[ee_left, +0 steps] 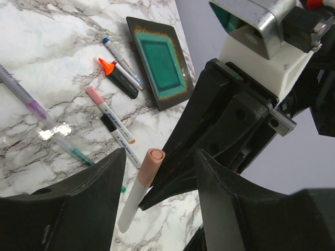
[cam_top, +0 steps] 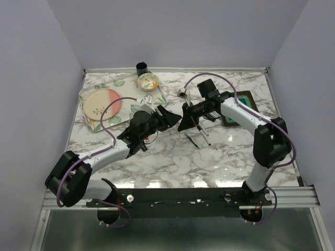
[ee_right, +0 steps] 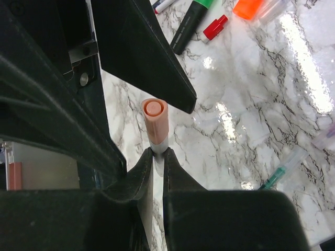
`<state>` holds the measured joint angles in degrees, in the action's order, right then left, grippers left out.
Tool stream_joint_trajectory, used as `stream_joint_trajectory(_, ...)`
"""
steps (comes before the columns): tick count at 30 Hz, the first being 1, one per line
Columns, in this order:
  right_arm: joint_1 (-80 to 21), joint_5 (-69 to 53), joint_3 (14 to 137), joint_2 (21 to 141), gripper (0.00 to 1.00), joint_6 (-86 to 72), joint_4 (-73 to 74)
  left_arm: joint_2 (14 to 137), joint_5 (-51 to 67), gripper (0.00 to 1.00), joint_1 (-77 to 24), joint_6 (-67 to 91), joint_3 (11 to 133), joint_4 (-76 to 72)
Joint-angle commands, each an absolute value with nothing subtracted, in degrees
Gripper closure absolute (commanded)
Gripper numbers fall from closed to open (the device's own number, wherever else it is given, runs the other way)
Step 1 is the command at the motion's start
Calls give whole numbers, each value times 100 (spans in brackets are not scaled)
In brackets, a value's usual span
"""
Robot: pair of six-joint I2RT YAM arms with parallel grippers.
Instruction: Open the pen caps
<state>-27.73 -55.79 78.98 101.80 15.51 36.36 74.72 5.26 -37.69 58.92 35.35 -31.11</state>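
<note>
Marbled tabletop [cam_top: 157, 167] sits inside pale lilac walls, with two arms meeting above its middle. The right gripper [ee_right: 158, 157] is clamped tight on the barrel of one white pen [ee_left: 131, 204], held off the table with its peach cap [ee_right: 155, 117] pointing toward the left arm. The left gripper [ee_left: 159, 159] is spread wide, with one finger on each side of that cap and neither seen touching it. The cap is on the pen.

From the left wrist, six pens can be counted lying on the marble near one green square dish [ee_left: 159, 63]:
- a blue-capped pen [ee_left: 116, 54]
- an orange-capped highlighter [ee_left: 120, 79] just beside it
- a pink-capped pen [ee_left: 111, 116]
- a black-capped pen [ee_left: 121, 141] alongside that
- a purple pen [ee_left: 23, 97]
- a clear pen with a green tip [ee_left: 73, 150]

A red tip shows between the first two, but whether it is a seventh pen cannot be told. The right wrist view adds one green-capped highlighter [ee_right: 189, 23] and one loose red cap [ee_right: 215, 27] beside it.

At the far left, one tray [cam_top: 84, 97] carries one plate [cam_top: 102, 103] and one bowl [cam_top: 148, 81]. One dark cup [cam_top: 142, 67] stands behind it.
</note>
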Motion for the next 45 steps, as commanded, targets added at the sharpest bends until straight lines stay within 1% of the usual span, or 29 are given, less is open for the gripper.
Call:
stream_joint_trajectory(1, -2742, -5730, 7822, 10195, 100, 1573, 3656, 7585, 45, 41, -3964, 5213, 4121, -1849)
stream_joint_trajectory(6, -2742, -5748, 7822, 10187, 100, 1573, 3665, 7646, -342, 49, -4060, 4914, 4411, -1354)
stream_joint_trajectory(14, -2742, -5774, 7822, 10151, 99, 1582, 3665, 7690, -483, 51, -4069, 4816, 4421, -1186)
stream_joint_trajectory(16, -2742, -5774, 7822, 10169, 100, 1599, 3665, 7734, -457, 55, -4069, 4799, 4447, -1213)
stream_joint_trajectory(17, -2751, -5783, 7822, 10169, 99, 1600, 3674, 7752, -448, 60, -4078, 4781, 4456, -1222)
stream_joint_trajectory(19, -2742, -5766, 7822, 10186, 100, 1608, 3683, 7787, -404, 65, -4078, 4755, 4500, -1274)
stream_joint_trajectory(20, -2751, -5757, 7822, 10178, 100, 1643, 3700, 7796, -387, 77, -4078, 4781, 4509, -1283)
stream_joint_trajectory(23, -2751, -5757, 7822, 10169, 99, 1670, 3718, 7735, -343, 100, -4078, 4877, 4474, -1353)
stream_joint_trajectory(25, -2742, -5757, 7822, 10160, 99, 1661, 3692, 7621, -282, 100, -4078, 5070, 4360, -1511)
stream_joint_trajectory(26, -2742, -5757, 7814, 10143, 87, 1661, 3674, 7585, -264, 100, -4078, 5150, 4316, -1555)
stream_joint_trajectory(28, -2751, -5774, 7796, 10116, 71, 1617, 3630, 7471, -281, 100, -4078, 5448, 4158, -1800)
stream_joint_trajectory(29, -2751, -5801, 7770, 10099, 58, 1582, 3586, 7436, -290, 100, -4078, 5571, 4096, -1915)
stream_joint_trajectory(32, -2760, -5810, 7734, 10081, 42, 1494, 3481, 7365, -421, 100, -4078, 6028, 3885, -2346)
stream_joint_trajectory(35, -2777, -5818, 7717, 10081, 39, 1450, 3454, 7409, -483, 100, -4078, 6354, 3797, -2662)
stream_joint_trajectory(37, -2847, -5757, 7691, 10081, 39, 1389, 3393, 7444, -562, 100, -4078, 6477, 3762, -2881)
stream_joint_trajectory(39, -2900, -5704, 7682, 10099, 41, 1301, 3314, 7479, -554, 100, -4078, 6644, 3753, -3032)
stream_joint_trajectory(40, -2909, -5713, 7690, 10125, 44, 1283, 3313, 7488, -528, 100, -4078, 6688, 3753, -3111)
stream_joint_trajectory(42, -2927, -5818, 7708, 10151, 95, 1266, 3348, 7462, -588, 100, -4069, 6872, 3648, -3129)
stream_joint_trajectory(43, -2935, -5827, 7760, 10169, 100, 1266, 3392, 7331, -737, 100, -3956, 6917, 3569, -3146)
stream_joint_trajectory(45, -2979, -5810, 7822, 10178, 100, 1476, 3708, 7103, -878, 100, -3641, 7039, 3298, -3085)
